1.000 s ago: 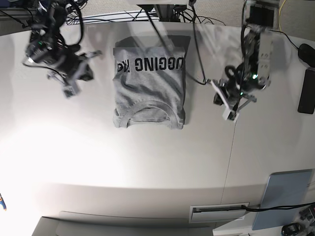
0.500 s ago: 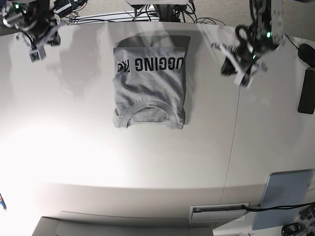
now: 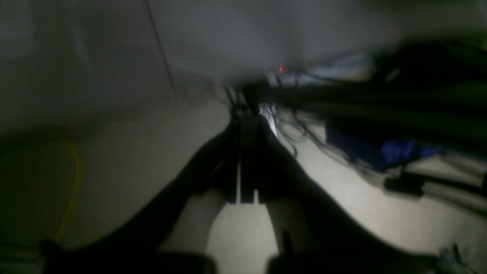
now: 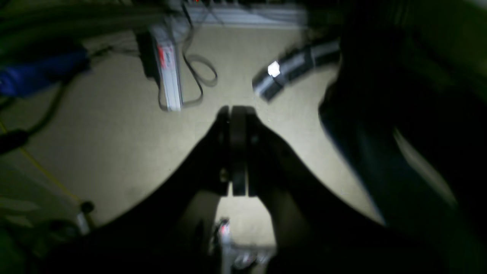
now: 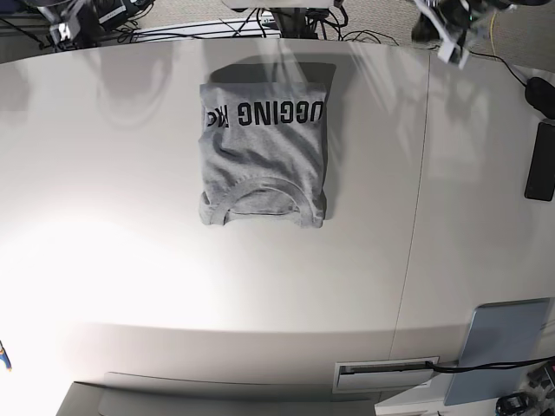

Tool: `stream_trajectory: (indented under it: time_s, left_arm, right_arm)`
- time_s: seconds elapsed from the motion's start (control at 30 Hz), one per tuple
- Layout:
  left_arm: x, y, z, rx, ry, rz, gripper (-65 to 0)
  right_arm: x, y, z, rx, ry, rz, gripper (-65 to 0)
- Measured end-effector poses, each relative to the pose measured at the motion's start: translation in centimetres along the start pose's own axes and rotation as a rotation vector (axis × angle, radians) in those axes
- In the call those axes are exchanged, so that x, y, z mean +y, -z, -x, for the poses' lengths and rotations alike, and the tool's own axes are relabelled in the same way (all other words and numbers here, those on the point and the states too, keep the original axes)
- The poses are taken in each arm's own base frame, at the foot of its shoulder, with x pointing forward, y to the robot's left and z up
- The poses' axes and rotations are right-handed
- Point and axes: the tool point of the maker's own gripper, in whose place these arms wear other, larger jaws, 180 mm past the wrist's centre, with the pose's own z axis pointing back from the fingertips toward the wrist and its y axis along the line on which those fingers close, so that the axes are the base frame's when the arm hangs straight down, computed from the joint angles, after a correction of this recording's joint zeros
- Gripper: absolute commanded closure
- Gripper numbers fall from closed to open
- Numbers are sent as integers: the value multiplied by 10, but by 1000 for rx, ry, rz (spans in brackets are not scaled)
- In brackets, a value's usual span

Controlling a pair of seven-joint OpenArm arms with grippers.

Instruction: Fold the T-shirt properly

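while the t-shirt (image 5: 263, 153) lies folded, left end effector (image 3: 243, 114) and right end effector (image 4: 233, 114) are closed, empty.

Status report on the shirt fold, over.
Both grippers, left and right, shut, empty. T-shirt folded, lettering up, on table. Nothing in the way.

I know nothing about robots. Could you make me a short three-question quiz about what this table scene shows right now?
1. True or false: the T-shirt lies folded into a compact rectangle on the table.
2. Is either end effector holding the shirt? A) left B) right C) neither
3. Fill in: the shirt's black lettering faces ____.

Key:
1. True.
2. C: the left end effector and right end effector are both shut on nothing, raised at the table's far edge.
3. Up.
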Motion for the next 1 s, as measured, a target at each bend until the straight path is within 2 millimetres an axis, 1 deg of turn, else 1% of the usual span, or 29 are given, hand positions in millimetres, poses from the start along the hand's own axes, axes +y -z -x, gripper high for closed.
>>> stream_trajectory:
  time_s: [0.07,0.13,0.2,0.23,0.3,0.4,0.53,0.6,0.67,0.7,0.77,0.8,0.9,0.97,1.0]
  left_arm:
    - [8,7,25,46,-55,-5,0]
    - [21,16,49,73,-128,-23,0]
    - [31,25,78,115,-197,-35,0]
    - [35,30,92,143,-218,-30,0]
    - [33,40,115,190,-261,24,0]
    - [28,56,139,231,-341,100,0]
    - [39,78,159,212,-500,66,0]
    - [43,87,170,233,-509,45,0]
    - [43,97,174,259,-495,40,0]
    - [42,102,173,263,-492,43,-45]
    - [39,113,163,245,-498,53,-137]
    - [37,119,157,231,-504,59,-158]
    - [33,137,142,214,-511,33,-159]
    - [25,150,131,213,-495,38,-159]
    - [19,157,129,238,-481,34,-159]
  right_arm:
    - [-3,14,23,40,46,11,0]
    - [-4,30,44,66,75,-3,0]
    - [-6,45,63,96,124,-17,0]
    - [-9,53,74,122,146,-17,0]
    - [-12,69,92,178,186,-21,0]
    - [-14,97,102,201,245,-48,0]
    - [-23,133,102,177,302,-70,0]
    - [-27,151,98,164,329,-72,0]
    - [-30,169,88,126,355,-80,0]
    - [-30,178,84,116,362,-83,0]
    - [-28,192,74,99,376,-96,0]
    - [-26,198,69,87,387,-108,0]
    - [-11,214,56,98,378,-157,0]
    - [3,224,43,89,345,-195,0]
    - [11,228,36,87,320,-214,0]
